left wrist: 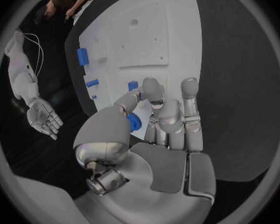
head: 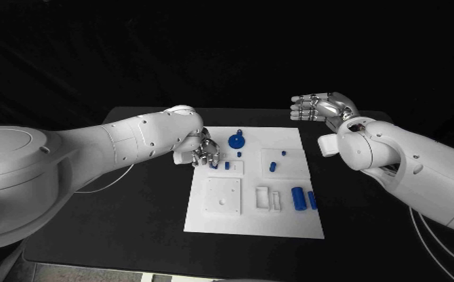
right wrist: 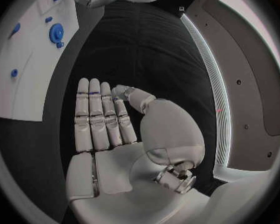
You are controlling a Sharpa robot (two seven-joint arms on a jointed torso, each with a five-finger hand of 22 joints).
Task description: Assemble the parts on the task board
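Left hand (head: 201,153) pinching small blue peg (left wrist: 134,122) at board's (head: 254,220) ten o'clock; right hand (head: 321,107) spread, farther off at one o'clock.

You have the task board (head: 254,220) in the middle of the table (head: 113,229), with the left hand (head: 201,153) over its far left corner and the right hand (head: 321,107) well apart, beyond its far right corner. On the board, the disc part (head: 235,141) lies at the far edge, just right of the left hand, and two cylinder parts (head: 304,199) lie side by side near the right edge
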